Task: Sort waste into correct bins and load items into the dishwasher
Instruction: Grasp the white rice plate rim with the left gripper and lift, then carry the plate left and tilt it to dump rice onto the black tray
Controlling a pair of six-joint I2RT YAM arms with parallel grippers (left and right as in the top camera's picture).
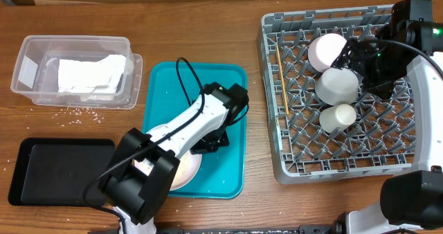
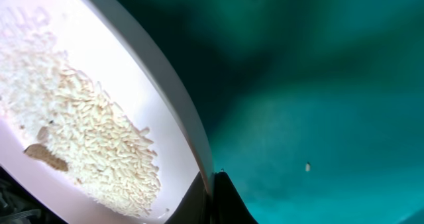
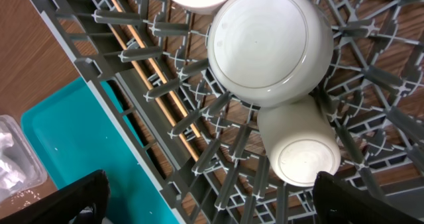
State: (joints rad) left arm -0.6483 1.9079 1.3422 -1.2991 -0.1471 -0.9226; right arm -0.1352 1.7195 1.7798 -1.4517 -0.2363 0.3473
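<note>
The large pinkish-white plate (image 1: 188, 169) is held just above the teal tray under my left arm. My left gripper (image 2: 215, 187) is shut on the plate's rim (image 2: 179, 111). A heap of white rice (image 2: 86, 131) lies on the plate. The white napkins (image 1: 90, 75) lie in the clear tub (image 1: 31, 50). The black tray (image 1: 55, 172) sits at the front left. In the grey dish rack (image 1: 291, 168) are the pink bowl (image 1: 325, 49), the grey-green bowl (image 1: 337, 85), the white cup (image 1: 337, 116) and the chopsticks (image 1: 282, 82). My right gripper (image 3: 218, 204) is open above the rack, holding nothing.
The teal tray (image 1: 228, 95) sits mid-table and also shows in the right wrist view (image 3: 86, 144). Loose rice grains (image 1: 76, 111) are scattered on the wood in front of the tub. In the right wrist view the bowl (image 3: 268, 42) and cup (image 3: 298, 148) lie upside down.
</note>
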